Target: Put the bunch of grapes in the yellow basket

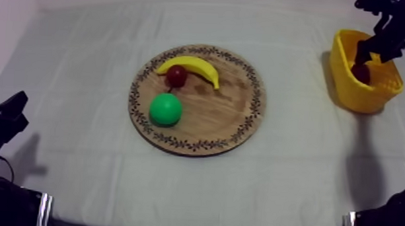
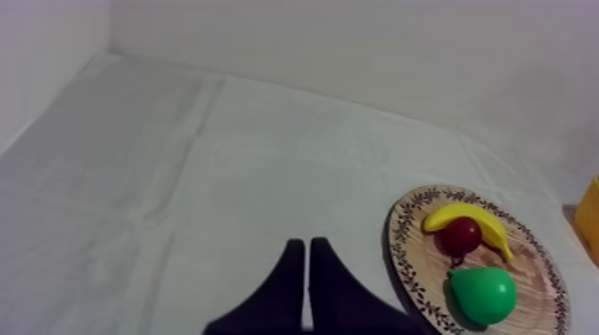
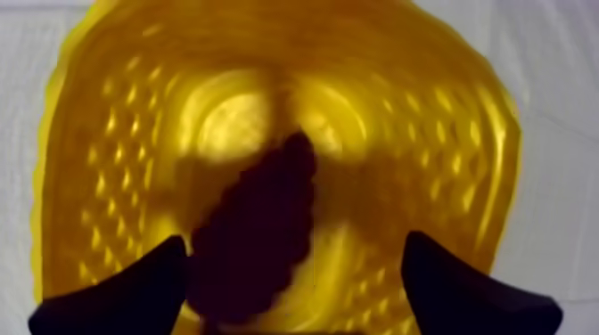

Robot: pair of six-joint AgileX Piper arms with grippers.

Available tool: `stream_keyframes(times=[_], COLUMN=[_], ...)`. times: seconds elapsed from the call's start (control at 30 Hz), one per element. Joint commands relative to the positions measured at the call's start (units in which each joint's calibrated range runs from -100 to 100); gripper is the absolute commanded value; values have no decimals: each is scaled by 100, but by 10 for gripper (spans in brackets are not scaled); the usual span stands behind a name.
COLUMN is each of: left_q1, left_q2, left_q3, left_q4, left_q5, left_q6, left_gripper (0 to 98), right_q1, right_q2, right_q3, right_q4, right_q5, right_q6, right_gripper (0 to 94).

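the dark purple toy bunch of grapes (image 3: 254,241) is seen lying inside the perforated yellow basket (image 3: 446,134), which is set at the right side of the table under the grey-white cloth (image 1: 82,68). the right gripper (image 3: 296,242) is held over the basket with its two black fingers (image 3: 463,290) spread wide apart; nothing is gripped, though the bunch lies just beside one of them. the left gripper (image 2: 307,285) is held low over bare cloth, its fingers pressed together into a narrow wedge with nothing between them. on the round wooden board with a patterned rim (image 1: 218,115) a curved yellow toy banana (image 1: 194,66), a small red fruit (image 1: 176,75) touching it and a green toy pear (image 1: 165,109) are left.
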Motion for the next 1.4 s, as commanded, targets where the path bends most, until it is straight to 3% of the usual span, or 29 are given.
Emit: stream_keyframes(times=[0.0, 0.43, 0.67, 1.0, 1.37], left_q1=[-1, -1, -1, -1, -1], left_q2=[0, 0, 0, 0, 0], left_q3=[-1, -1, -1, -1, -1], left_q4=[0, 0, 0, 0, 0], left_q5=[0, 0, 0, 0, 0], left_q6=[1, 1, 1, 1, 1], left_gripper=[1, 1, 1, 1, 1], right_q1=[-12, -144, -191, -664, -856], right_q2=[-83, -2635, -4464, -6895, -9129], right_q3=[-17, 1363, 2678, 4641, 7148], right_q4=[2, 156, 119, 263, 237], right_q5=[-42, -821, -1385, -2091, -3528], right_q6=[-41, -222, -269, -735, -812], right_gripper=[807, 643, 488, 294, 61])
